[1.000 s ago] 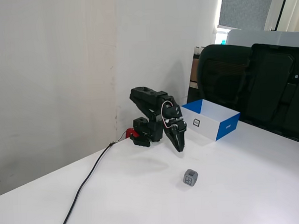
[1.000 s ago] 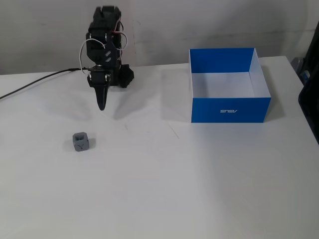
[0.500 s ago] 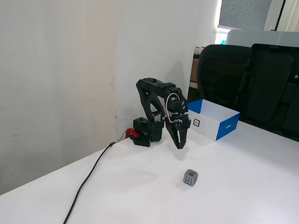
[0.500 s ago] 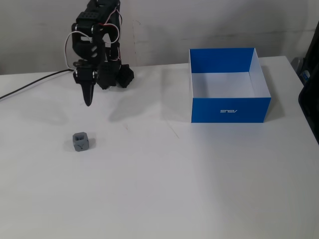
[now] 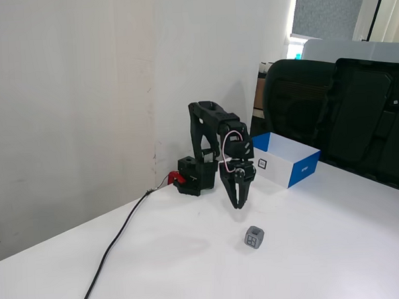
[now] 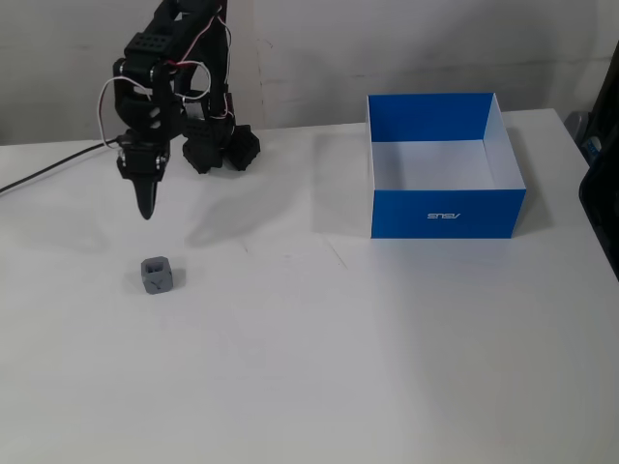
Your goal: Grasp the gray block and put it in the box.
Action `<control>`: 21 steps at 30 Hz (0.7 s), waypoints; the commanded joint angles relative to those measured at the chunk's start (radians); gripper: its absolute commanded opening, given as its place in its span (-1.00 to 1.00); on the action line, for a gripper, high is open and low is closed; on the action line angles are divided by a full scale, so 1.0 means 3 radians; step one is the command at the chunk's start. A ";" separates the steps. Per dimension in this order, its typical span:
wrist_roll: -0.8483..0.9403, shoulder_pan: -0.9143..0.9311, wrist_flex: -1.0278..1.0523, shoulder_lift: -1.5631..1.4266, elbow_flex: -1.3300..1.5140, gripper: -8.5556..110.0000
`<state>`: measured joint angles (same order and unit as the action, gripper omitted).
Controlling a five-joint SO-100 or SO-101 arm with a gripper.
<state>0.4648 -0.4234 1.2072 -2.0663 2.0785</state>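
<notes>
Gray block (image 6: 158,275) sits on the white counter (image 6: 387,348); the fingers (image 6: 145,206) (closed, holding nothing) hang above it, pointing down.

Stood at the right edge of a fixed view: black office chairs (image 5: 330,111) behind a white table (image 5: 191,269). Trailed from lower left toward centre: a black cable (image 5: 114,249), ending beside a small red part (image 5: 173,178), perhaps a connector. Filled the upper left: a plain white wall (image 5: 71,95).
</notes>
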 commanded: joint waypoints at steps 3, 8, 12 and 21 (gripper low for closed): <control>0.0015 -0.0051 -0.0092 0.0148 -0.0399 -0.67; -0.0020 -0.0046 -0.0128 0.0225 -0.0419 -0.58; -0.0031 -0.0031 -0.0164 0.0297 -0.0424 -0.52; -0.0056 -0.0010 -0.0348 0.0537 -0.0435 -0.42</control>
<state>0.4633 -0.4341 1.1275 -1.9037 2.0295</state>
